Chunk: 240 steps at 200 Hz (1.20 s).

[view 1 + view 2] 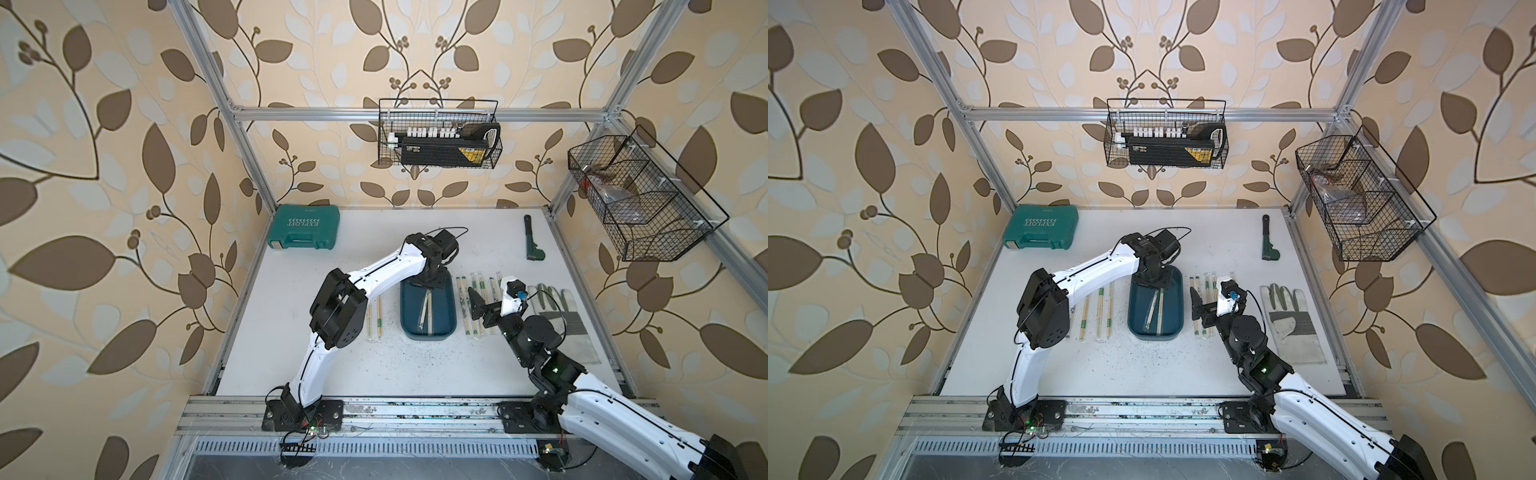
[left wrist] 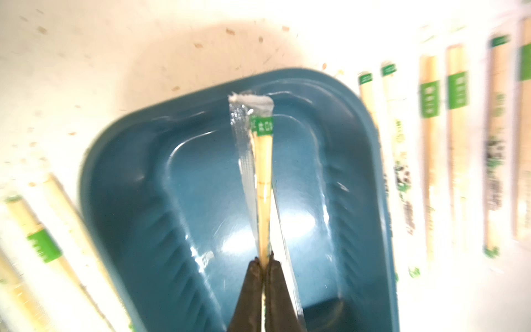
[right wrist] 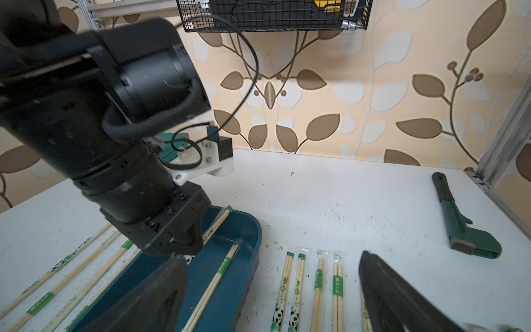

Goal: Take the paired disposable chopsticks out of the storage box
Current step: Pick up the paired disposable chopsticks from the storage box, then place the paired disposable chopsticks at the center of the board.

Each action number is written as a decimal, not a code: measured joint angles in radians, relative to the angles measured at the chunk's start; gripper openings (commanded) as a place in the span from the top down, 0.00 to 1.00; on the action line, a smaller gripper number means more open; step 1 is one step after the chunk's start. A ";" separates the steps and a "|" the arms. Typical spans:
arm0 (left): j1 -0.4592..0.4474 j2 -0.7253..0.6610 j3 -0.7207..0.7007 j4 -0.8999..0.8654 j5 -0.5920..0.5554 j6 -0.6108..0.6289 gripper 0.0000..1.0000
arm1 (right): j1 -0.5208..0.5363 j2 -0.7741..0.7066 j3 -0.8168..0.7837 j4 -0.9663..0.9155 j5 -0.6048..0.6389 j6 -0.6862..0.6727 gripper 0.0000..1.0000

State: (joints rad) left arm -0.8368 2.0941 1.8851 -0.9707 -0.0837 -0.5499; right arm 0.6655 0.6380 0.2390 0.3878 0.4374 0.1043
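**Left arm.** The left arm point(image 1: 365, 272) rises from the rail to a bent elbow left of the storage box point(image 1: 446, 305). Its forearm crosses to the box's far end, where the wrist points straight down.

**Left end effector.** The left end effector point(image 2: 264, 260) is clamped shut on a chopstick pair point(image 2: 263, 178) within the box. In the left wrist view, both fingertips press the sleeved bamboo between them. A second pair point(image 3: 222, 266) rests on the box floor beside it.

**Right arm.** The right arm point(image 1: 598, 411) is folded low to the right of the box. The right end effector point(image 1: 1201, 311) is spread wide and empty over the right row point(image 3: 318, 280) of pairs on the table point(image 1: 374, 365). A left row point(image 1: 1099, 311) lies on the box's other side.
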 measured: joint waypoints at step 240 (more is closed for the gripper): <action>0.596 -0.298 -0.715 0.280 -0.204 0.428 0.88 | 0.000 0.066 0.035 -0.001 -0.120 0.007 0.05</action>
State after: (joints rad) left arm -0.2409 1.7962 1.1706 -0.6903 -0.2882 -0.1219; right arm 0.6655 0.7040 0.2741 0.3870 0.3172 0.1116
